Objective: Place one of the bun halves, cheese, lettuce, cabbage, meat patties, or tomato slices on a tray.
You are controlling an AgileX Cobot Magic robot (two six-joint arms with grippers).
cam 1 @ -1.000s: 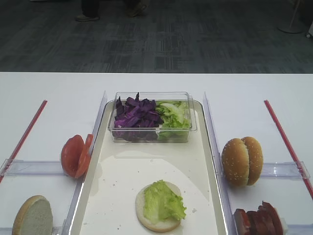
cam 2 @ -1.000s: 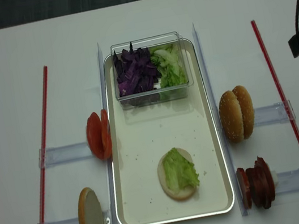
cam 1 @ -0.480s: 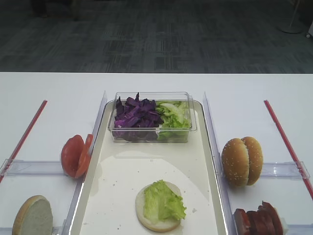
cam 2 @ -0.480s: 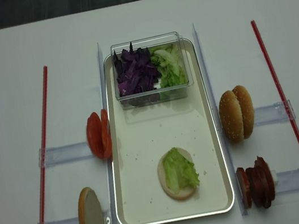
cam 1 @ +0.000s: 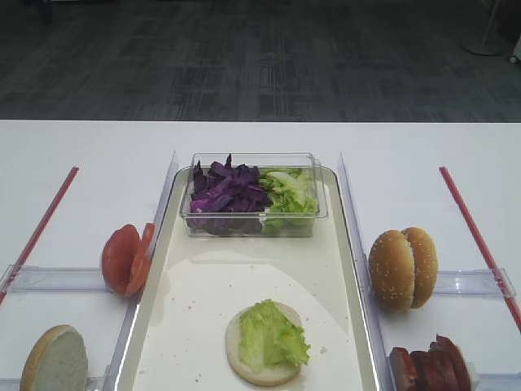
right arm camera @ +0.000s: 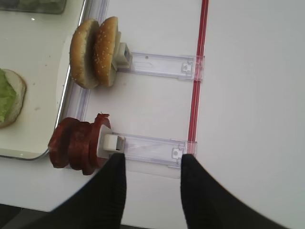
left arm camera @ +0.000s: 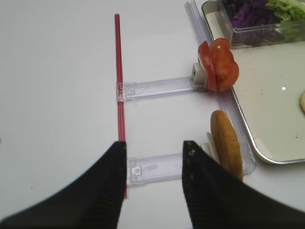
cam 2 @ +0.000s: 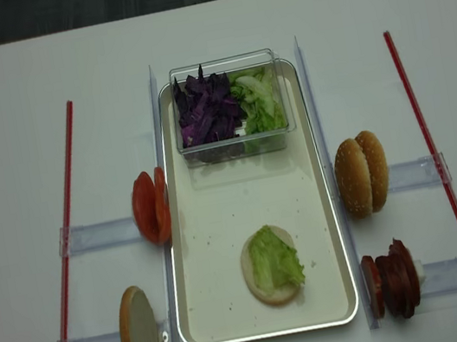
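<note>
The cream tray (cam 1: 187, 326) (cam 2: 211, 226) holds a pale bun half (cam 1: 244, 371) topped with lettuce (cam 1: 269, 334). At its far end, a clear tub holds cabbage (cam 1: 226, 190) and more lettuce (cam 1: 289, 191). Tomato slices (left arm camera: 218, 64) and a bun half (left arm camera: 226, 143) stand left of the tray. Two sesame bun halves (right arm camera: 93, 52) and meat patties (right arm camera: 74, 143) stand on its right. My right gripper (right arm camera: 152, 160) is open and empty, just right of the patties. My left gripper (left arm camera: 155, 145) is open and empty, left of the bun half. No cheese shows.
Clear plastic holder rails (right arm camera: 152, 148) (left arm camera: 157, 88) lie across the white table beside the tray. Red strips (cam 2: 70, 232) (cam 2: 433, 163) run along both sides. Clear upright dividers (cam 1: 350, 220) flank the tray.
The right arm, seen at the upper right edge of the overhead view a second ago, now shows lower down on that edge. The food has not moved.
</note>
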